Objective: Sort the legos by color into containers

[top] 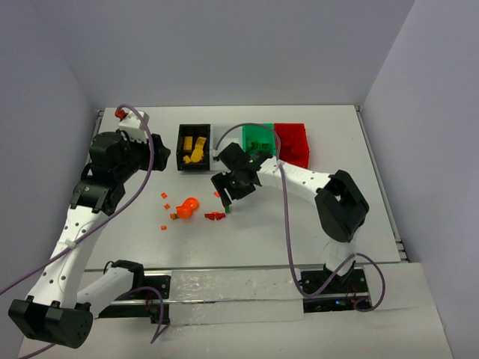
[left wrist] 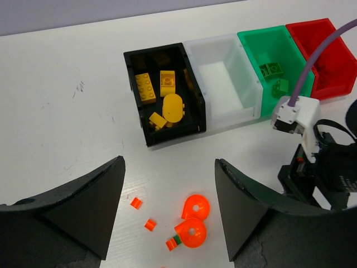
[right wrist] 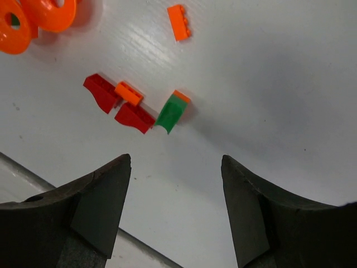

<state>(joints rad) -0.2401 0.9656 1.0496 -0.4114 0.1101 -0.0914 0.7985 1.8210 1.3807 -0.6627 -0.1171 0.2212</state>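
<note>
Right end effector [right wrist: 175, 159]: its dark fingers [right wrist: 83, 218] fill the bottom of the right wrist view, jaws well apart, nothing between them, hovering above the counter [right wrist: 290, 84]. Just ahead of the gap is a green piece with an orange cap [right wrist: 172, 113], lying tilted, right beside a red slope piece [right wrist: 134, 118]. A second red slope [right wrist: 99, 90] is next to that one, and a small orange brick [right wrist: 129, 93] sits at the join between them; can't tell if it's clipped on. Another orange brick [right wrist: 179, 22] lies apart, further out. Two orange round pieces [right wrist: 64, 14] are at the top-left corner. Left end effector [left wrist: 168, 167] is also wide open and holding nothing, hanging high over the same pieces. The round ones show between its fingers [left wrist: 72, 212], with a few small orange bits [left wrist: 135, 202] to their left. Far side of the counter, in a row with walls touching, left to right: black bin [left wrist: 178, 134], white bin [left wrist: 234, 116], green bin [left wrist: 254, 70], red bin [left wrist: 329, 67]. Yellow legos [left wrist: 167, 82] are in the black bin: a couple of bricks, a round plate, smaller bits. Two green legos [left wrist: 270, 69] are in the green bin. In the left wrist view the right arm [left wrist: 318, 167] stands in front of the green and red bins. Top view: loose legos [top: 187, 207] are near the counter's middle, well apart from the bins, with the right end effector just to their right.
</note>
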